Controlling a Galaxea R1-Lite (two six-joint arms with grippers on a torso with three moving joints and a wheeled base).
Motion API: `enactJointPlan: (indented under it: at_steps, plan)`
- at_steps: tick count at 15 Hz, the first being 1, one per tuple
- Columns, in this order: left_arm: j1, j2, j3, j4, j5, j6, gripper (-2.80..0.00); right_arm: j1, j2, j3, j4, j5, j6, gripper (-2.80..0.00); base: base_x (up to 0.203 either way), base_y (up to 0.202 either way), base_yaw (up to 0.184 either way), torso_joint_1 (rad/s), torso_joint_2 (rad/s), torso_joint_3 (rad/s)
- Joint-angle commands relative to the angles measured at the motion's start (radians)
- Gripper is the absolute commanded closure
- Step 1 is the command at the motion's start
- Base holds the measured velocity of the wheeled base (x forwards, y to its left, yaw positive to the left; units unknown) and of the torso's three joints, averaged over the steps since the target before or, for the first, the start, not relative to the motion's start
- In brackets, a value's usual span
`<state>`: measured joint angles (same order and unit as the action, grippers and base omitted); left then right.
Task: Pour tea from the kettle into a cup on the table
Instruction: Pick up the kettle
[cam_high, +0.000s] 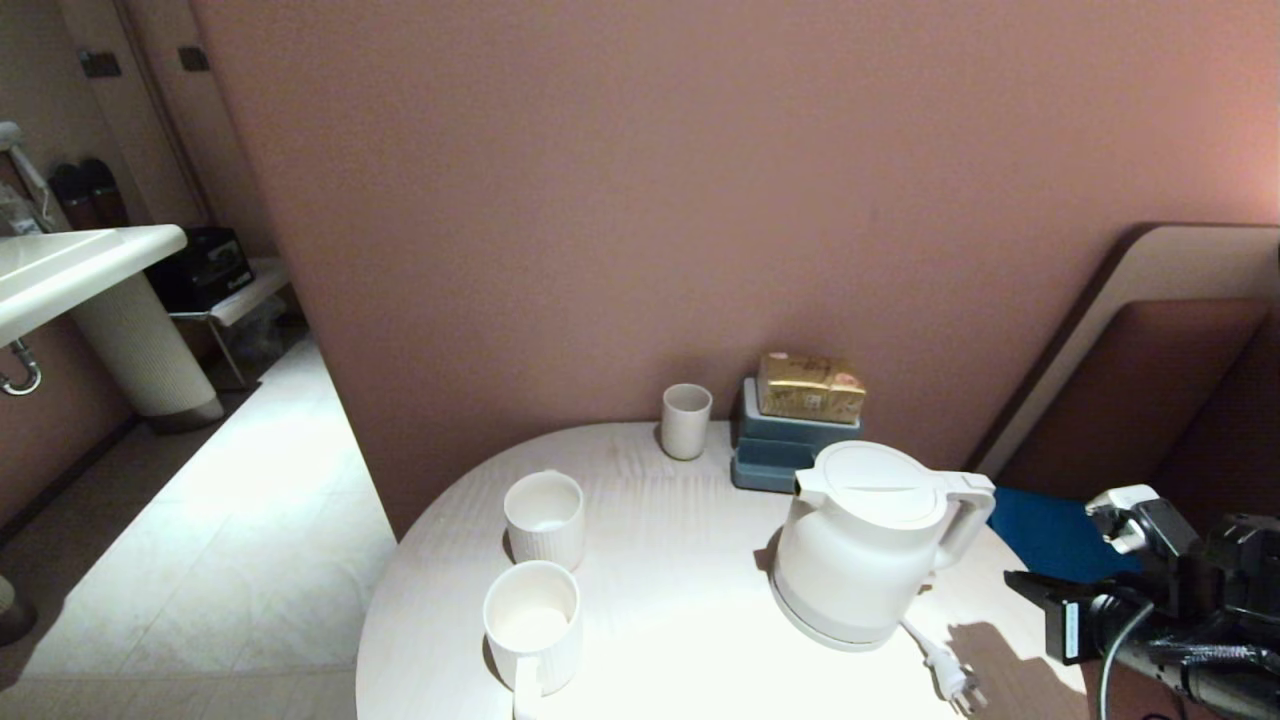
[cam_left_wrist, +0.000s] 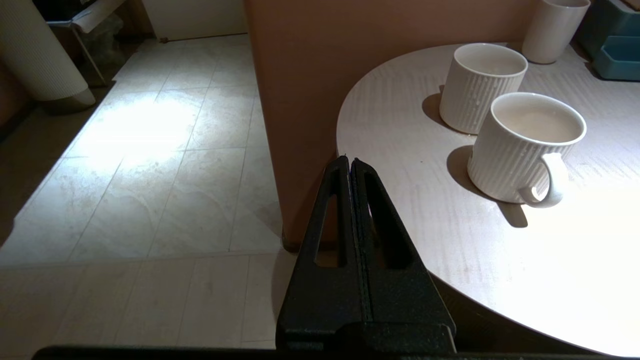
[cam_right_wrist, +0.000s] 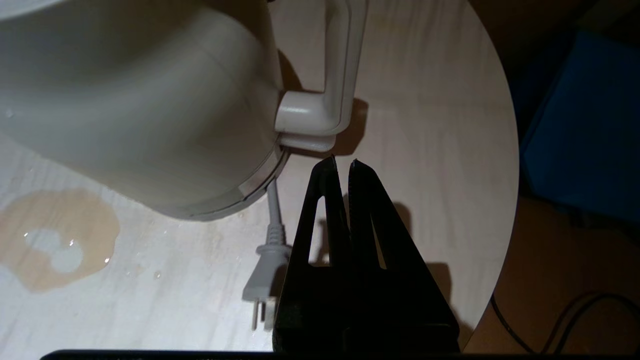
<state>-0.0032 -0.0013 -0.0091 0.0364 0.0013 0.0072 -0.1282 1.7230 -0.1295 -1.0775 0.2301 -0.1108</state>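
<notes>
I see the kettle (cam_high: 860, 545) upright on its base at the right side of the round worktop (cam_high: 680, 620), spout toward the two ribbed cups (cam_high: 545, 520) on the left, its handle (cam_right_wrist: 325, 90) turned my way and its loose plug (cam_right_wrist: 262, 280) lying on the wood. My right gripper (cam_right_wrist: 341, 165) hovers just beside the foot of that handle, fingers pressed together and holding nothing — a puddle of tea (cam_right_wrist: 55, 240) sits on the worktop near the kettle's base. My left gripper (cam_left_wrist: 349, 162) hangs off the worktop's left edge, fingers together too — near the cup with the handle (cam_left_wrist: 530, 147), not touching it.
</notes>
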Motion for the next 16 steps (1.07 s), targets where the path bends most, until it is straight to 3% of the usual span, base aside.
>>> enactJointPlan:
  at_steps: [1,3,4,8,16]
  plan:
    - [0.000,0.001,0.000,0.000,0.000,0.000,0.00,-0.013,0.087,-0.009,-0.044,0.000,-0.003,0.00,0.000,0.000,0.000,0.000,0.00,0.000]
    - [0.000,0.001,0.000,0.000,0.000,0.000,0.00,-0.013,0.087,-0.019,-0.045,0.000,-0.007,0.00,0.000,0.000,0.000,0.000,0.00,0.000]
    - [0.000,0.001,0.000,0.000,0.000,-0.001,0.00,-0.013,0.087,-0.027,-0.045,0.001,-0.006,-2.80,0.000,0.000,0.000,0.000,0.00,0.000]
    - [0.000,0.001,0.000,0.000,0.000,0.000,0.00,-0.013,0.106,-0.039,-0.046,0.002,-0.003,-2.80,0.000,0.000,0.000,0.000,0.00,0.000]
    - [0.000,0.001,0.000,0.000,0.000,0.000,0.00,-0.013,0.237,-0.199,-0.051,0.004,0.001,-2.80,0.000,0.000,0.000,0.000,0.00,0.000]
